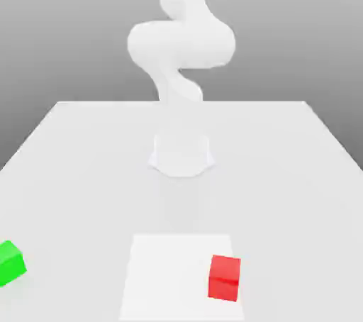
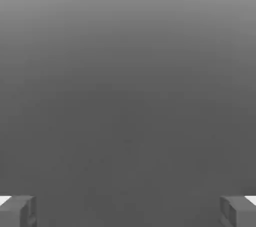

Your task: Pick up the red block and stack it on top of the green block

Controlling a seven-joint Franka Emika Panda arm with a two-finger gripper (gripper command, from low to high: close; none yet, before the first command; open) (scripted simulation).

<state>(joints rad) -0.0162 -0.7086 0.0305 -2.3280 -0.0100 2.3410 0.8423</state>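
Blocks apart on my white table (image 1: 85, 171)

From the exterior view's left: the green block (image 1: 10, 262) sits at the picture's edge, the red block (image 1: 225, 277) well apart toward the right. My pincer (image 2: 128, 211) hangs with fingers (image 2: 17, 210) spread wide, holding nothing.

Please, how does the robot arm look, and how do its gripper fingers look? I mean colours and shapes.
The arm is plain white, made of smooth rounded segments, and rises from a round white base on the white table. No cables or markings are visible on it. In the hand view, the gripper has two blocky grey fingers with white at their outer sides.
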